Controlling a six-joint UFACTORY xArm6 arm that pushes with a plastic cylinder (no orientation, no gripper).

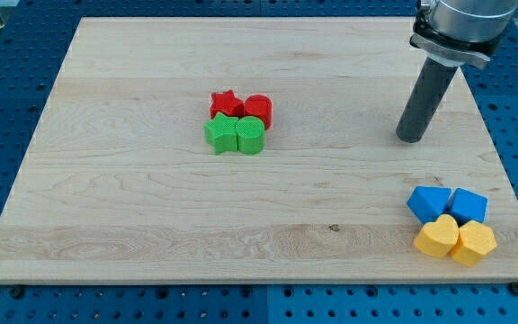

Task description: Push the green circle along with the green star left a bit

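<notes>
The green star [220, 133] and the green circle [251, 135] lie side by side, touching, a little left of the board's middle, the star on the left. A red star [226, 103] and a red circle [259, 109] sit right behind them, touching them. My tip [411, 138] rests on the board far to the right of the green circle, with bare wood between them. The dark rod rises from it to the arm at the view's top right.
Two blue blocks [430, 202] [468, 205] and two yellow blocks, a heart and a hexagon, cluster at the board's bottom right corner. The wooden board [133, 225] lies on a blue perforated table.
</notes>
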